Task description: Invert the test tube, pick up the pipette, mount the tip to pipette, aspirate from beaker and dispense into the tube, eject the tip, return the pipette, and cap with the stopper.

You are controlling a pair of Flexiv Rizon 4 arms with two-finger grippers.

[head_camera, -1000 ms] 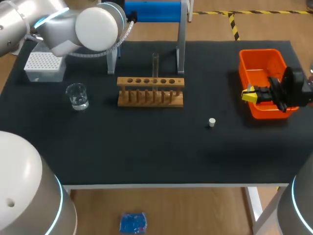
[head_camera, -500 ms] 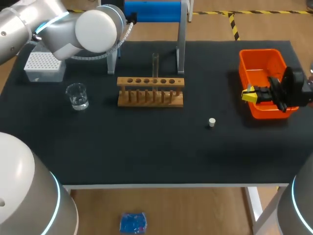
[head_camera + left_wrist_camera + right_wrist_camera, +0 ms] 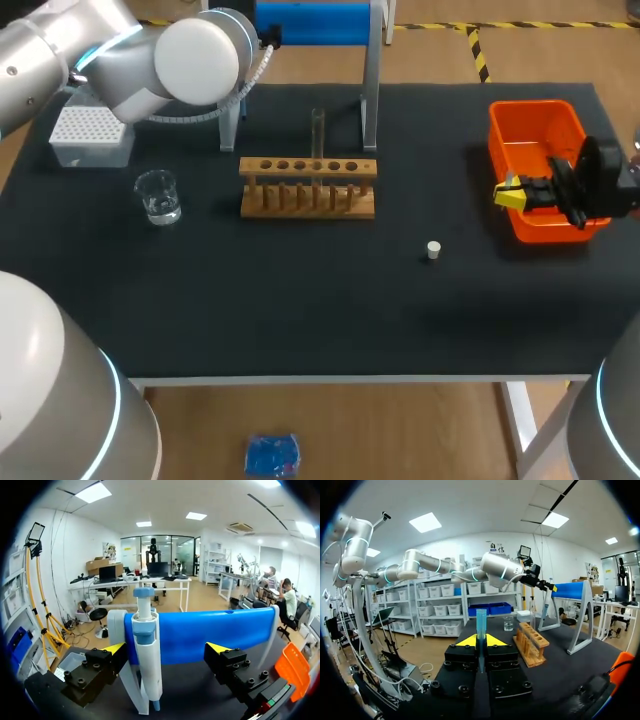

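In the left wrist view my left gripper (image 3: 164,651) is open in front of the pipette stand (image 3: 210,632). The white and blue pipette (image 3: 147,655) hangs there between the spread fingers, untouched and closer to one finger. From the head view, my left arm (image 3: 195,60) hides that gripper. The test tube (image 3: 318,132) stands upright in the wooden rack (image 3: 308,188). The beaker (image 3: 157,196) and the tip box (image 3: 90,135) are to its left, and the white stopper (image 3: 433,250) lies to its right. My right gripper (image 3: 512,193) is closed on something well above the orange bin. A thin bluish tube (image 3: 481,624) shows at its tips (image 3: 480,641).
The orange bin (image 3: 530,120) sits at the table's right side under my right arm. The stand's metal legs (image 3: 370,100) rise just behind the rack. Bare black tabletop (image 3: 300,300) stretches along the front.
My left arm's upper links have shifted slightly by the stand. The right arm and the things on the table have not moved.
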